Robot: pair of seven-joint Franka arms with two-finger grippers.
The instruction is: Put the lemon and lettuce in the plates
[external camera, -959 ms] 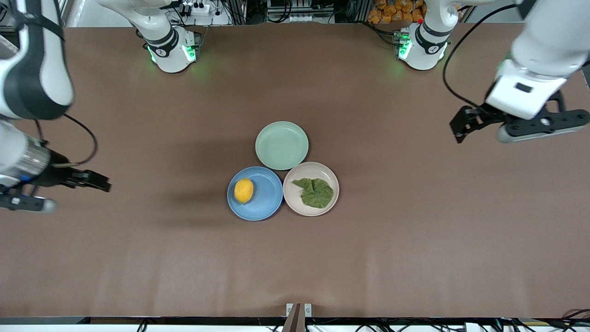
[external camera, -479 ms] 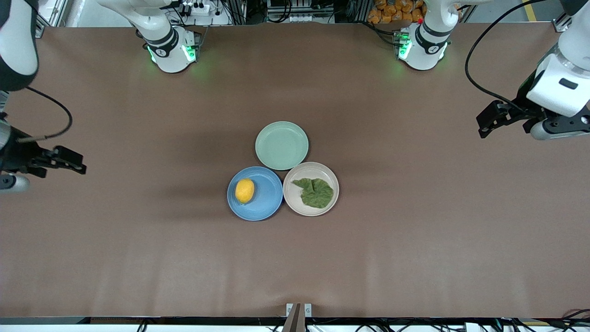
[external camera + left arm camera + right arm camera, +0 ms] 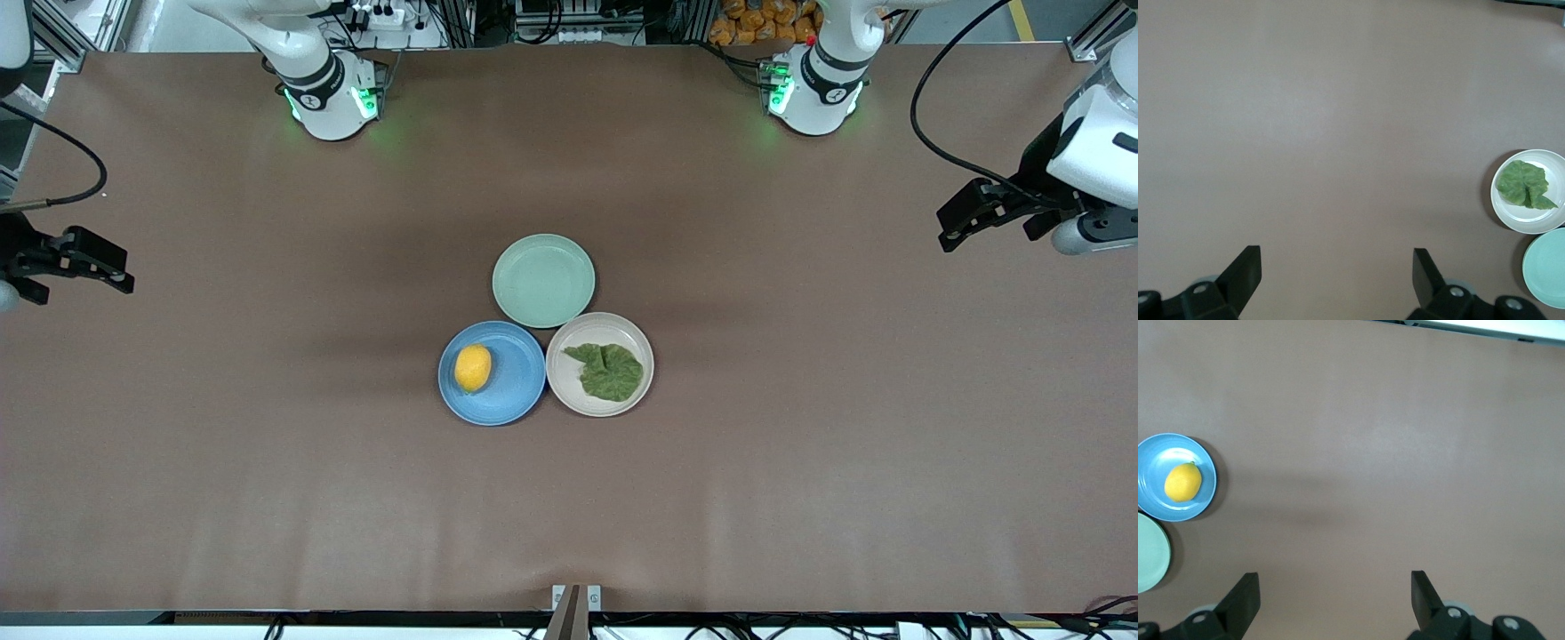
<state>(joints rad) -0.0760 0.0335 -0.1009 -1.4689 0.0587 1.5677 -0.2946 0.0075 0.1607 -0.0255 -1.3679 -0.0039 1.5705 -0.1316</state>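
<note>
The yellow lemon (image 3: 472, 367) lies in the blue plate (image 3: 516, 396); both show in the right wrist view, lemon (image 3: 1183, 482) in plate (image 3: 1155, 453). The green lettuce (image 3: 609, 370) lies in the beige-pink plate (image 3: 569, 391), beside the blue one; both show in the left wrist view, lettuce (image 3: 1523, 185) in plate (image 3: 1515, 219). My left gripper (image 3: 965, 216) (image 3: 1336, 275) is open and empty, high over the table's left-arm end. My right gripper (image 3: 84, 262) (image 3: 1334, 598) is open and empty, high over the right-arm end.
A pale mint-green plate (image 3: 543, 280) with nothing in it sits farther from the front camera, touching both other plates; it also shows in the left wrist view (image 3: 1546, 267) and the right wrist view (image 3: 1150, 553). Brown table (image 3: 800, 462) all round.
Both arms have drawn back and up, away from the plates toward their own ends of the table. Lemon, lettuce and plates have not moved.
</note>
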